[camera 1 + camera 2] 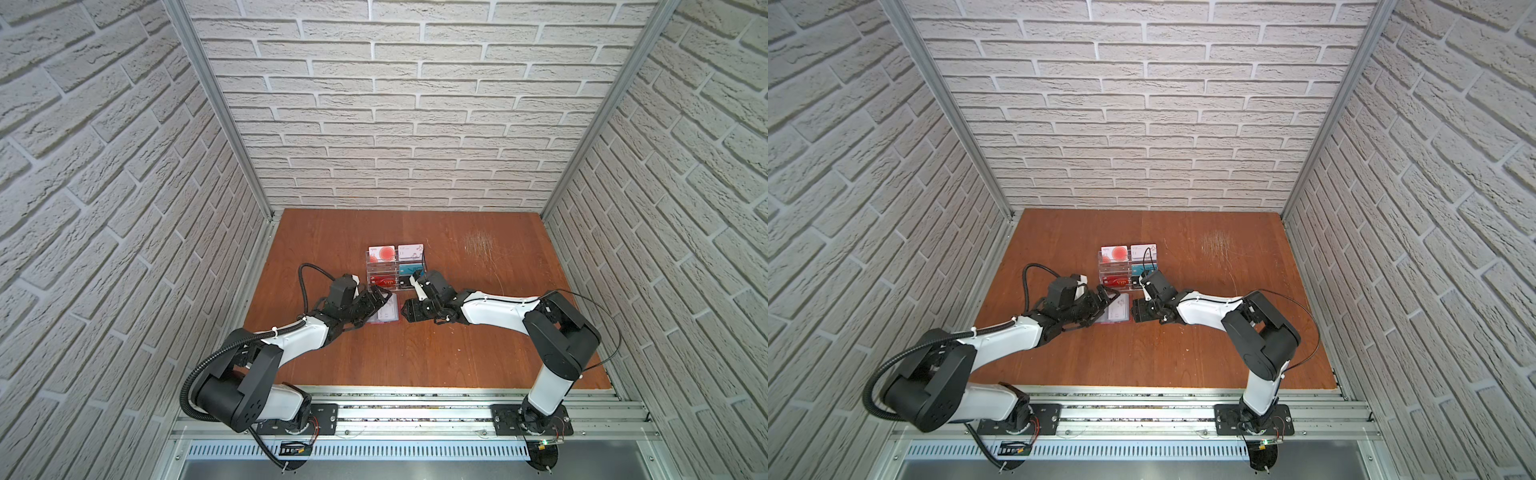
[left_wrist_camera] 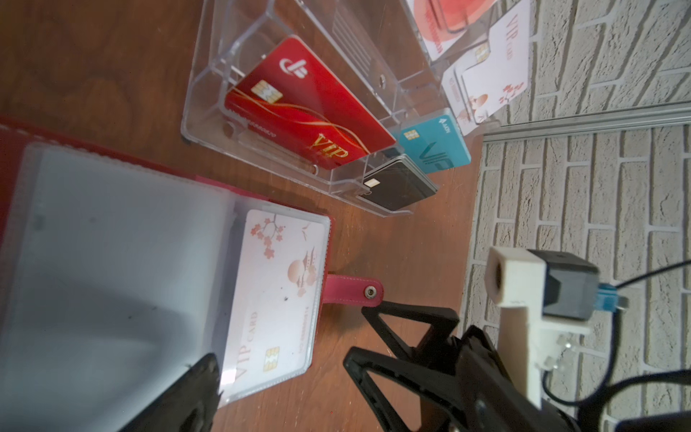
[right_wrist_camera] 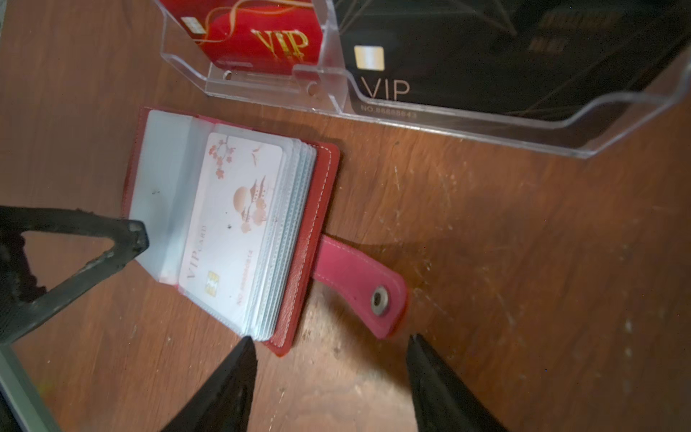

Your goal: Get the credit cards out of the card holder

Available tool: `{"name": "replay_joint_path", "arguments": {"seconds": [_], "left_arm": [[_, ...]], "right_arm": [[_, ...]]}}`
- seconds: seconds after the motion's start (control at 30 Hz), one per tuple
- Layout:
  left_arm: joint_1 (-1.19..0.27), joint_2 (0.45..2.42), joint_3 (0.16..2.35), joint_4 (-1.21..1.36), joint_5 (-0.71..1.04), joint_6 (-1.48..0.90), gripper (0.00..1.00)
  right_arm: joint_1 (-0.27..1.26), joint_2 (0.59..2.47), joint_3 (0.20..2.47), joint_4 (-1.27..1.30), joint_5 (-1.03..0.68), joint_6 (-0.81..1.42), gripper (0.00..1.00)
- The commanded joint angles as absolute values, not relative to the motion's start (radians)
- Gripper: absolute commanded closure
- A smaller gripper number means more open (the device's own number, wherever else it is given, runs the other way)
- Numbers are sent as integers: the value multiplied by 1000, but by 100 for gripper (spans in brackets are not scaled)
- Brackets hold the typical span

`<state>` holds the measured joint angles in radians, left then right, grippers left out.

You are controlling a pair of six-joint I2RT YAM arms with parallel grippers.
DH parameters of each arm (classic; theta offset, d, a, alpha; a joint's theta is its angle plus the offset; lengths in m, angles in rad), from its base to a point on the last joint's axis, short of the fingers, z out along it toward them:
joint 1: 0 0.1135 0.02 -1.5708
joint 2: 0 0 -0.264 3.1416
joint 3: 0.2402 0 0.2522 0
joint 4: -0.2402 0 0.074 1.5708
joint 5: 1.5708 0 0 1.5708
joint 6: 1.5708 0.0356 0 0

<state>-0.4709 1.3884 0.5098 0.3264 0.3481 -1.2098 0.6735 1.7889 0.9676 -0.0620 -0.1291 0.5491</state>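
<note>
Slippage worries me: card holder (image 3: 321,194) lies open at the rack's (image 1: 395,270) six o'clock, left pincer (image 1: 379,302) spread wide at its sleeves, right pincer (image 3: 331,346) parted, empty. If I pinch sleeve together with white card (image 3: 232,209), the whole holder drags.

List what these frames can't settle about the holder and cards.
Holder: in both top views the left claw covers part of it.
Lower sleeves, right wrist view: the white card on top hides whether they hold cards.
Turned page, left wrist view: blurred and glary, contents unclear.
Rack, right wrist view: rear tiers cut off by the frame edge.
Card print, top views: too small to read.
</note>
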Motion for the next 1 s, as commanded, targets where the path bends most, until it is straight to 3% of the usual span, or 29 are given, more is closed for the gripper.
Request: {"name": "replay_joint_path", "arguments": {"seconds": [0.0,0.4,0.97], "left_arm": [[-461,1424,494,406,378,-1223,2],[-444,1513,516,462,407,-1235,2],[-425,1535,480,589,463,-1222,4]], "right_arm": [[679,1812,1004,3,-130,590,43],[678,1882,1041,17,-126,611,64],[676,1947,1060,46,-161,640,86]]}}
